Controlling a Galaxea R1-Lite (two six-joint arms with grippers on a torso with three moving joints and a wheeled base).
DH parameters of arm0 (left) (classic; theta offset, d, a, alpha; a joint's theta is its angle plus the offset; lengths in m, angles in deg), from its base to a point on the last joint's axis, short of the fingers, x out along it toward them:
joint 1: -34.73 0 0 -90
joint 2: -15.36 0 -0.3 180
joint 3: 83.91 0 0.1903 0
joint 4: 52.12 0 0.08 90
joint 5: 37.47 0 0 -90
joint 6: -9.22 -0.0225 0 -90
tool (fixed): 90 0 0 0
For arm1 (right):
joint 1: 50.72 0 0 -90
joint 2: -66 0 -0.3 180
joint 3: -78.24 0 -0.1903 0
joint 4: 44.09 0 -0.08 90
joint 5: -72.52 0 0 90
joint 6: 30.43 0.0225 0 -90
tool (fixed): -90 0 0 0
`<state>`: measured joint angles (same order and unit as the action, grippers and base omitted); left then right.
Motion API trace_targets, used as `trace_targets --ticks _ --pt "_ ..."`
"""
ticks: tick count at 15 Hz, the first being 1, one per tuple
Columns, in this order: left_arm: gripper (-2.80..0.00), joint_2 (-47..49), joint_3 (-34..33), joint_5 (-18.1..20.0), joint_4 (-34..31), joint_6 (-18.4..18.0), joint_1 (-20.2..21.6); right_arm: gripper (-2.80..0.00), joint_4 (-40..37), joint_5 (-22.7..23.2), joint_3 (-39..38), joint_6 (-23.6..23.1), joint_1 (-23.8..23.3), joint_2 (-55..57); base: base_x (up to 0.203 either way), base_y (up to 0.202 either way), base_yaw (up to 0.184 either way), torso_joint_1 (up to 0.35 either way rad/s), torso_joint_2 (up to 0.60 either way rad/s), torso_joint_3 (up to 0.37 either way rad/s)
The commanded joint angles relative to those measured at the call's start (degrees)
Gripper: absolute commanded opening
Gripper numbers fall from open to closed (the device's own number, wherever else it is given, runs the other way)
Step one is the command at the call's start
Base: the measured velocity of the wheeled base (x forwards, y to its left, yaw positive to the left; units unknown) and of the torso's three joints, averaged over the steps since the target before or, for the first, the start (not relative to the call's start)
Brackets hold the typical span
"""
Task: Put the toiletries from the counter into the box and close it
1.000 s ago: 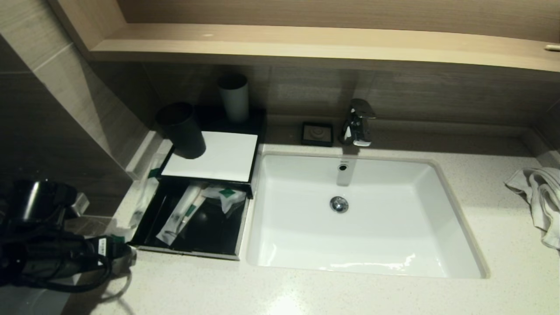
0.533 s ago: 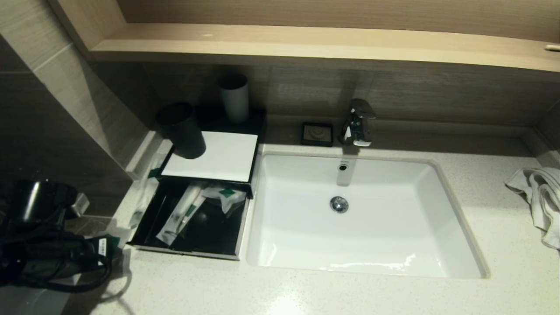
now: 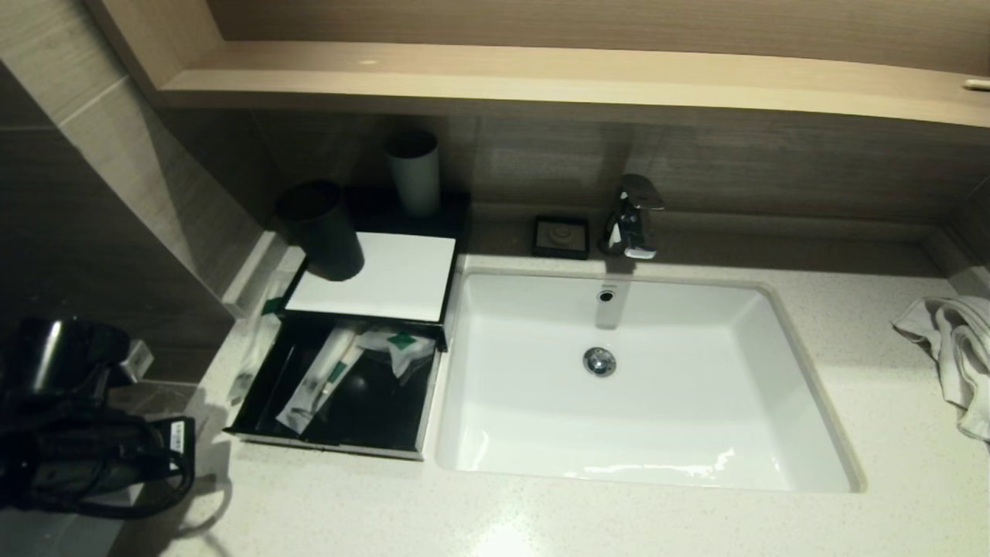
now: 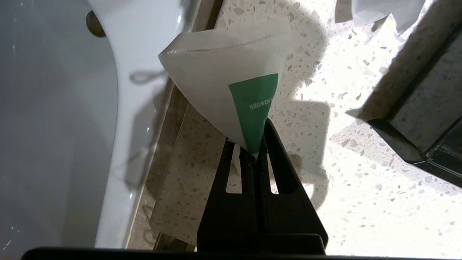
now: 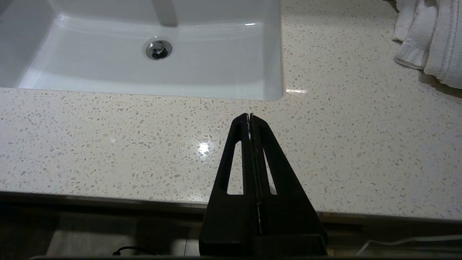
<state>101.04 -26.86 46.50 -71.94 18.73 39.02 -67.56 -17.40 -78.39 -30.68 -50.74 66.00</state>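
Sachet [image 4: 231,86] hangs pinched by its green-label corner in your left gripper [image 4: 255,151] over the counter [image 4: 346,202], so the open drawer [image 3: 340,418] of the box [image 3: 375,275] lies just beside; your right gripper [image 5: 250,119] idles, jaws together.

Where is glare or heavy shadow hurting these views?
Head view: left gripper sits in deep shadow, barely readable. Left wrist view: speckled off-white stone counter blown out, white translucent sachet with green label casts a hard shadow. Right wrist view: small specular spot only.
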Motion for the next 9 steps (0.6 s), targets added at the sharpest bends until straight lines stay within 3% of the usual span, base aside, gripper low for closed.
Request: trace_targets --ticks 1,4,9 --pt "-2.80 -2.10 0.07 0.03 -0.02 0.07 0.02 -2.80 0.01 0.01 0.00 -0.02 0.02 0.00 0.000 0.000 0.000 0.000 0.00 0.000" --pt "-2.80 -6.22 0.46 0.72 -0.03 0.08 0.02 -2.80 0.01 0.01 0.00 -0.02 0.02 0.00 0.000 0.000 0.000 0.000 0.00 0.000" --pt "-2.80 -11.96 3.52 7.27 -0.03 -0.02 -0.61 -2.80 0.01 0.01 0.00 -0.02 -0.05 0.00 0.000 0.000 0.000 0.000 0.00 0.000"
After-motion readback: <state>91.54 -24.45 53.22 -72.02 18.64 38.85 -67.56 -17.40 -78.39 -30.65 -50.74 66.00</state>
